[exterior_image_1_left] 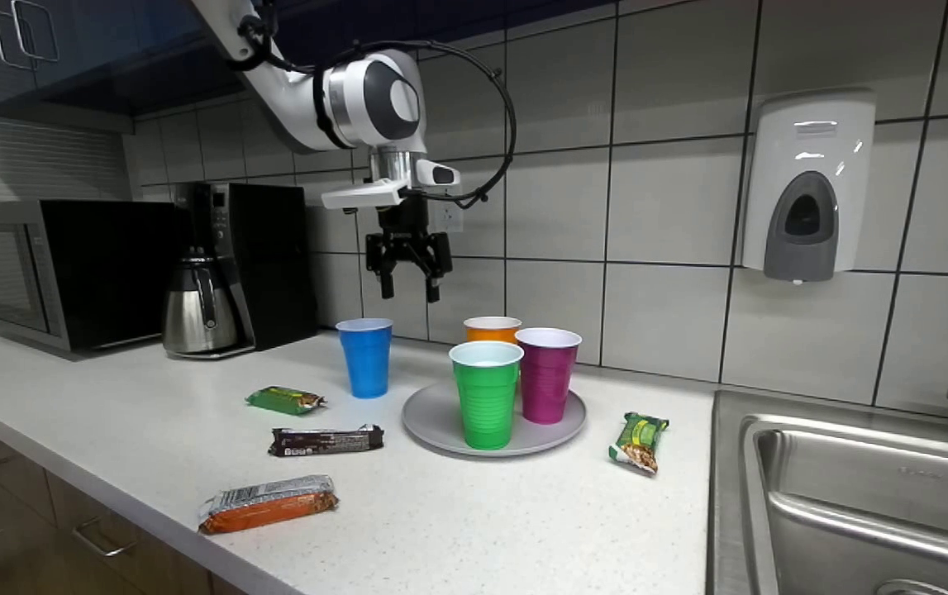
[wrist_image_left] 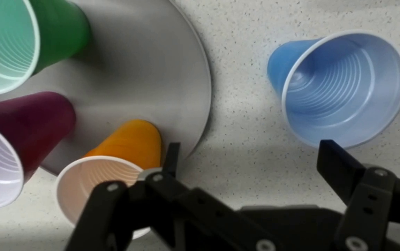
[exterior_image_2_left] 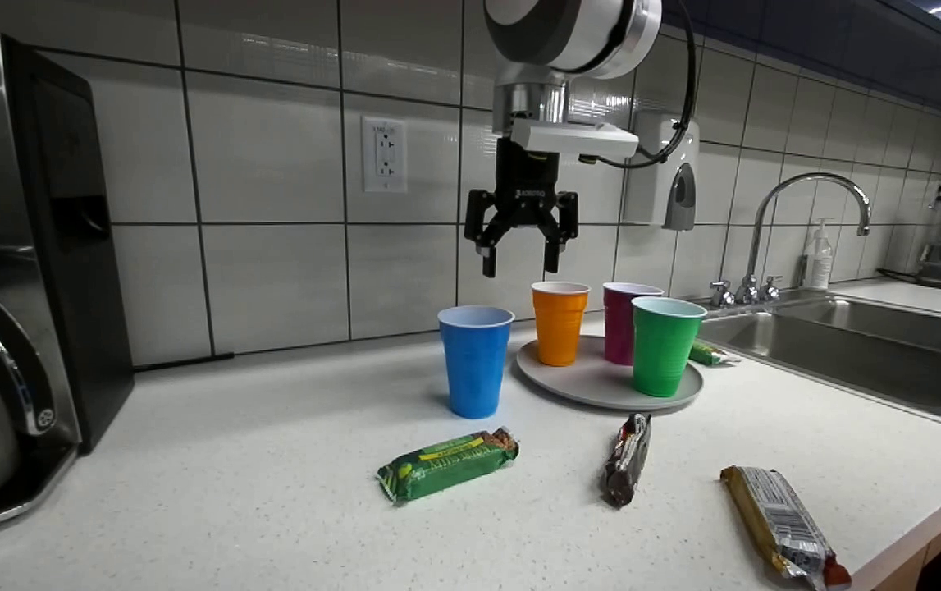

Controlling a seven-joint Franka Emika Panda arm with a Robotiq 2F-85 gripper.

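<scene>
Pale tiles point(exterior_image_2_left: 265, 156) back the counter point(exterior_image_2_left: 273, 509). Parted and empty, the fingers point(wrist_image_left: 336, 163) hang touching nothing; the blue cup point(wrist_image_left: 342, 94), long axis vertical, stands below and leftward of them in both exterior views, at the wrist view's upper right.

It's a white arm point(exterior_image_1_left: 293, 106), dark grey panel point(exterior_image_1_left: 378, 101), silver collar point(exterior_image_2_left: 548, 102), black cable point(exterior_image_1_left: 512, 124) looping wide, and the black gripper point(exterior_image_2_left: 520, 263) flashes pale lettering point(exterior_image_2_left: 530, 193) and round screws point(wrist_image_left: 356, 243)!

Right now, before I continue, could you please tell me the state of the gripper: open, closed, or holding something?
Gripper: open, holding nothing.
</scene>
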